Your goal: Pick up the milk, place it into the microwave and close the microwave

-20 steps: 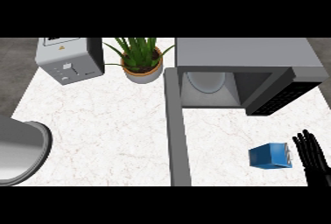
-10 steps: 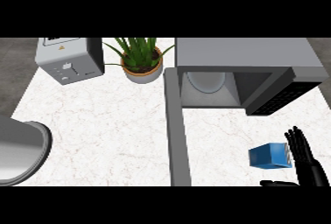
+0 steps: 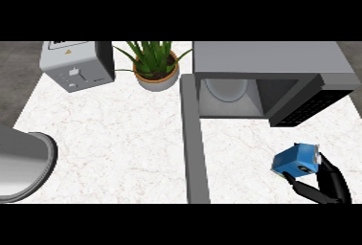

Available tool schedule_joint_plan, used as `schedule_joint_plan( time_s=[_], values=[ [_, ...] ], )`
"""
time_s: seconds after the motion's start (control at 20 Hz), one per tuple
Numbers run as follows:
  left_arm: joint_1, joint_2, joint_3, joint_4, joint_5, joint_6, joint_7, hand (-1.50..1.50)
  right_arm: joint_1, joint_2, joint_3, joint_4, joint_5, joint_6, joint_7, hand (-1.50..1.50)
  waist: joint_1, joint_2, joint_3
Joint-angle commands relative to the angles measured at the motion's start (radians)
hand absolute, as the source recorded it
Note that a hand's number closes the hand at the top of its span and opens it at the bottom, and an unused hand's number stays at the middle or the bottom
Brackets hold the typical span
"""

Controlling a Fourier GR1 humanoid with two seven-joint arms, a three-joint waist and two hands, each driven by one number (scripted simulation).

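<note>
I have the milk (image 3: 297, 162) near the counter's (image 3: 113, 139) front right corner, my right hand's (image 3: 322, 184) fingers curled round it; tilted, it could slip or clip the microwave (image 3: 272, 72) door (image 3: 311, 103).

At the back left of the counter (image 3: 106, 134) we see a grey toaster (image 3: 76, 65). Just beside it, on its right, a green plant (image 3: 152, 55) stands in a light pot (image 3: 157, 80). At the left edge we see part of a grey rounded object (image 3: 21, 165).
</note>
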Motion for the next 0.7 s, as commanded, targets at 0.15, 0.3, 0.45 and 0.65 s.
schedule_joint_plan(
  time_s=[0.15, 0.3, 0.45, 0.65],
  values=[
    [0.014, -0.004, 0.026, -0.062, 0.036, -0.005, 0.007, -1.50, -0.100, -0.005, 0.033, 0.050, 0.044, -0.066, -0.139, 1.50, 0.005, -0.001, 0.000],
    [0.048, 0.004, 0.051, -0.016, 0.060, -0.053, -0.016, -1.50, -0.109, -0.003, 0.017, 0.108, 0.024, -0.059, -0.202, 1.50, 0.005, -0.001, 0.000],
    [-0.052, 0.010, -0.014, -0.038, 0.000, 0.032, 0.037, -1.50, -0.216, 0.072, 0.021, 0.199, 0.061, -0.217, -0.205, 1.50, 0.008, 0.005, 0.002],
    [-0.016, 0.071, 0.071, -0.007, 0.114, 0.003, 0.035, -1.50, -0.298, 0.046, -0.001, 0.258, 0.046, -0.221, -0.179, 1.50, 0.007, 0.002, 0.000]
  ],
)
